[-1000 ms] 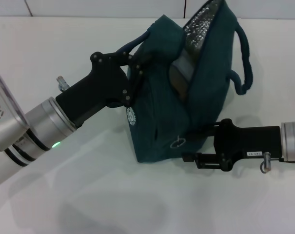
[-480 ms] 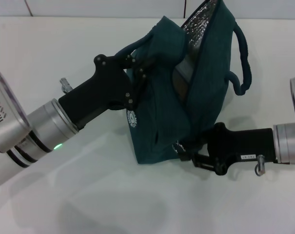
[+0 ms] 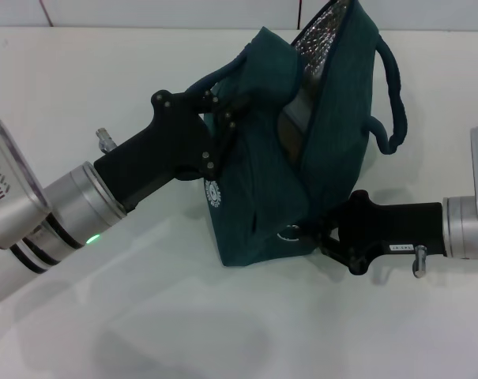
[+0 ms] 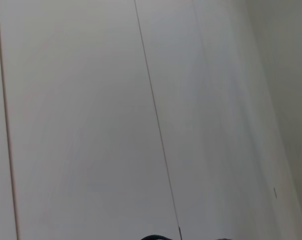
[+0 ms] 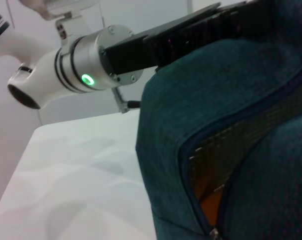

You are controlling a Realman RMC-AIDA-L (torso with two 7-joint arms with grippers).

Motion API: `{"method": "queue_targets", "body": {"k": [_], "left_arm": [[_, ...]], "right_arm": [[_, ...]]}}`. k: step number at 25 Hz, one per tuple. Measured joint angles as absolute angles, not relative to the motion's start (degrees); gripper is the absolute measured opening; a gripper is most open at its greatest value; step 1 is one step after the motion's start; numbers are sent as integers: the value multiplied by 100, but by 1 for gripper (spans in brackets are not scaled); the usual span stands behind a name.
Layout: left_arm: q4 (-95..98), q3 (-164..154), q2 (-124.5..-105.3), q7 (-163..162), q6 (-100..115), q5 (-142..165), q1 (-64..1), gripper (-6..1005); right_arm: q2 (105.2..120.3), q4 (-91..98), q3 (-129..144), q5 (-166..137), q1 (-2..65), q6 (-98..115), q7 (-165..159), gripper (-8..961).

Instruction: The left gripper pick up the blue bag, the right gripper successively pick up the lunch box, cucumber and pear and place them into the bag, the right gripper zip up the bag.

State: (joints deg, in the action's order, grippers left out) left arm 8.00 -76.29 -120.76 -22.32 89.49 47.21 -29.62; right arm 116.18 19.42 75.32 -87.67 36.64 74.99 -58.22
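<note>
The blue bag stands tilted on the white table. Its top gapes open and shows the silver lining. My left gripper is shut on the bag's left handle and edge and holds it up. My right gripper is at the bag's lower right corner, right beside the silver ring pull. In the right wrist view the bag fills the right half of the picture, and an orange patch, perhaps the pear, shows through the zipper gap. The lunch box and cucumber are hidden.
The left wrist view shows only a pale panelled wall. The left arm's silver cuff with its green light appears beyond the bag in the right wrist view. The table's back edge meets a tiled wall.
My right gripper has closed at the bag's lower corner by the ring pull. The bag has tipped slightly; the left gripper still holds it.
</note>
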Motion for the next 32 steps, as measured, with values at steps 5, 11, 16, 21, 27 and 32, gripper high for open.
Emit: {"method": "queue_targets", "body": {"k": [5, 11, 16, 21, 27, 32], "left_arm": [[800, -7629, -12076, -2233, 8947, 4719, -2962, 44], [800, -7609, -12076, -2233, 8946, 4667, -2976, 44], [800, -7633, -12076, -2319, 8880, 4545, -2984, 44], [779, -7631, -12076, -2416, 8869, 4546, -2957, 64], [596, -7593, -12070, -2665, 9231, 4539, -2796, 325], [627, -7562, -12026, -2936, 9582, 4402, -2527, 535]], "right_arm": [[11618, 1979, 7627, -8753, 3662, 7498, -5819, 15], [11618, 1994, 7759, -8684, 3669, 7542, -5688, 16], [11619, 2005, 7812, -8420, 3658, 7655, -5389, 16], [11619, 2120, 7816, -8318, 3684, 7843, -5201, 15], [11619, 2261, 7818, -8157, 3662, 8032, -4987, 14], [11619, 2293, 7809, -7959, 3660, 8086, -4849, 13]]}}
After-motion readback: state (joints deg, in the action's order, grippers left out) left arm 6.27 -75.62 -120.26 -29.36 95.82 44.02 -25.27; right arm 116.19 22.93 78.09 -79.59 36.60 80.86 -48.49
